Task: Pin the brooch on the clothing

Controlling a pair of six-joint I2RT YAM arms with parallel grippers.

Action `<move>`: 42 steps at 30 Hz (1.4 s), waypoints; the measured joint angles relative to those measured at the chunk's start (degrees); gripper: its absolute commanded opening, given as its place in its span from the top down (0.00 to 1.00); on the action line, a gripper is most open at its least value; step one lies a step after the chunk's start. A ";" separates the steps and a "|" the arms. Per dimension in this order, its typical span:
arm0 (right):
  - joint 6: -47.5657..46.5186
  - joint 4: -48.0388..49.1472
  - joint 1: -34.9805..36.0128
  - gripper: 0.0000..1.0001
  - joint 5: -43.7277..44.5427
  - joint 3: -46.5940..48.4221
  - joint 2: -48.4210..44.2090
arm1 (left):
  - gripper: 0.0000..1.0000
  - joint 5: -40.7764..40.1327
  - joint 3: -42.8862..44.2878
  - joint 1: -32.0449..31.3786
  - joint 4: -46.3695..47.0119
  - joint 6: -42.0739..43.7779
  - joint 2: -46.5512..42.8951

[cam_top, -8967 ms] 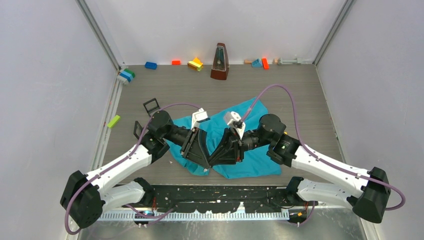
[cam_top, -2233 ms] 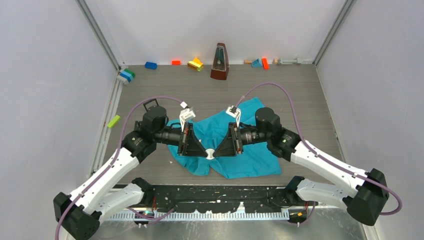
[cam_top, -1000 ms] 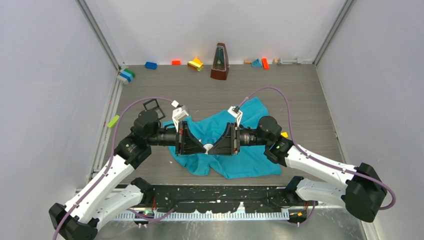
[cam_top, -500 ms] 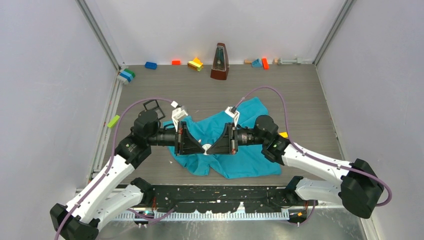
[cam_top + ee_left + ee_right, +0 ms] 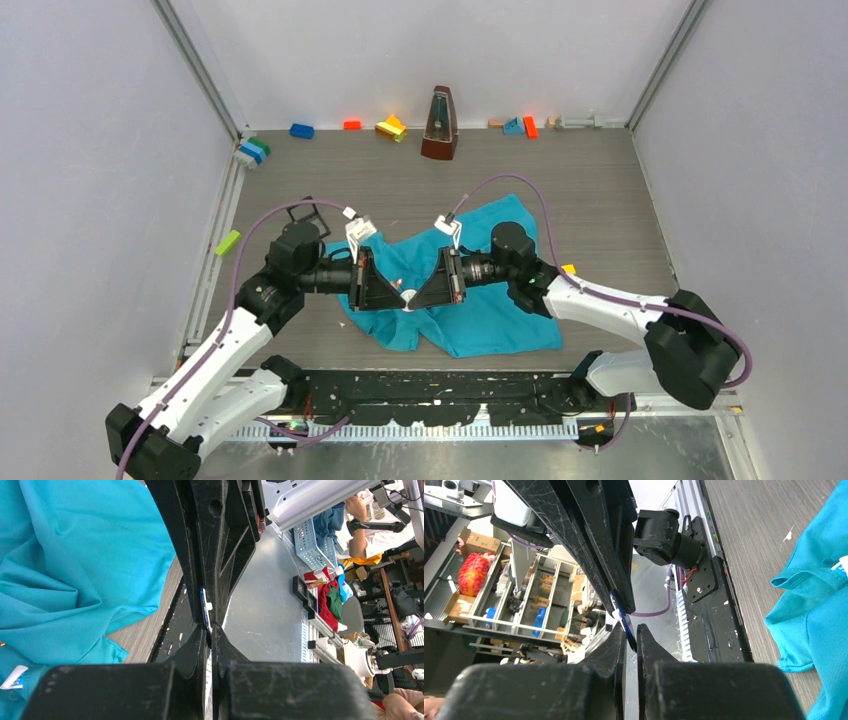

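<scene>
The teal-blue T-shirt [image 5: 490,310] lies crumpled on the table at centre front. It also shows in the left wrist view [image 5: 65,555] and the right wrist view [image 5: 819,615]. My left gripper [image 5: 400,296] and right gripper [image 5: 416,296] meet tip to tip well above the shirt. Between them is the brooch [image 5: 408,296], a small thin round disc, white from above. In the left wrist view its blue-and-white edge [image 5: 205,607] runs into my shut left gripper [image 5: 210,630]. In the right wrist view the blue disc [image 5: 621,617] sits in my right gripper [image 5: 630,630], whose jaws are nearly closed on it.
A brown metronome [image 5: 439,124] and several coloured toy bricks [image 5: 390,128] stand along the back wall. A green brick [image 5: 227,242] and a black frame piece [image 5: 303,210] lie at the left. A small orange piece [image 5: 567,268] lies right of the shirt.
Both grippers, still tip to tip on the brooch, have shifted a little left and away from the table's front edge. The right arm has stretched further left. The shirt has not moved.
</scene>
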 measured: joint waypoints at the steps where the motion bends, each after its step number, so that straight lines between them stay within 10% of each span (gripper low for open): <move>1: 0.52 0.74 -0.17 0.97 -0.74 0.00 0.72 | 1.00 -0.09 -0.07 0.02 -0.33 -0.02 0.11; 22: 1.57 1.77 -0.59 0.54 0.48 -1.51 -1.88 | 1.00 -0.37 2.64 -0.09 -1.84 0.68 4.00; 34: -9.92 -19.56 0.70 0.44 20.15 0.00 -17.99 | 1.00 -15.52 0.79 1.97 -4.52 0.28 -0.66; 42: -11.34 -28.85 4.04 0.45 36.30 1.42 -12.79 | 1.00 -25.22 -13.60 9.09 -3.67 -10.19 -6.23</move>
